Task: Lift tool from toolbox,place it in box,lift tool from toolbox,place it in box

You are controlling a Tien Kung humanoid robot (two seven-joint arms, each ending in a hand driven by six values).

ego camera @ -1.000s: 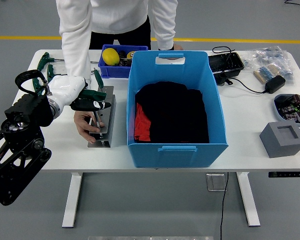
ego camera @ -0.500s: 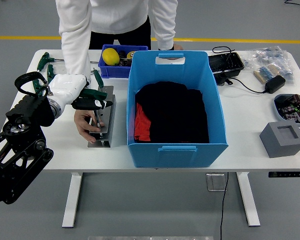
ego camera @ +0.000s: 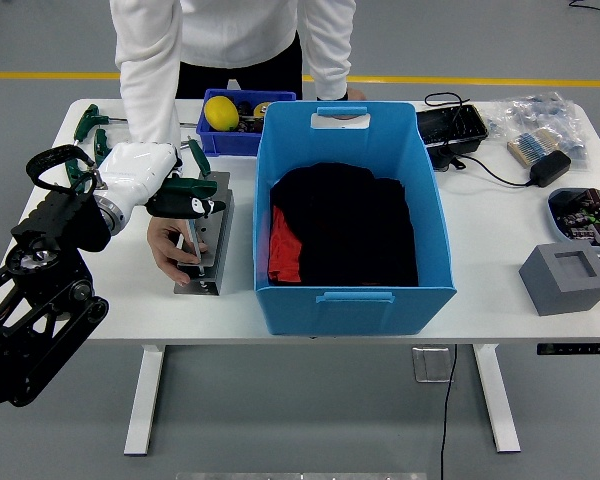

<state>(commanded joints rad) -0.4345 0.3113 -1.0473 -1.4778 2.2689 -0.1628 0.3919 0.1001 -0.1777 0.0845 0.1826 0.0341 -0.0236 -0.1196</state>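
Toolbox (ego camera: 205,240), a grey metal holder, runs near-to-far just left of the blue box (ego camera: 350,215), near the table's (ego camera: 500,290) front edge. A person's hand (ego camera: 172,248) steadies it. Left hand (ego camera: 185,200) grips a green-handled tool (ego camera: 202,190) above its far end; no readable writing.

Your left hand (ego camera: 170,195) barely moved, keeping the green-handled tool (ego camera: 193,185) in place above the metal toolbox (ego camera: 206,243).
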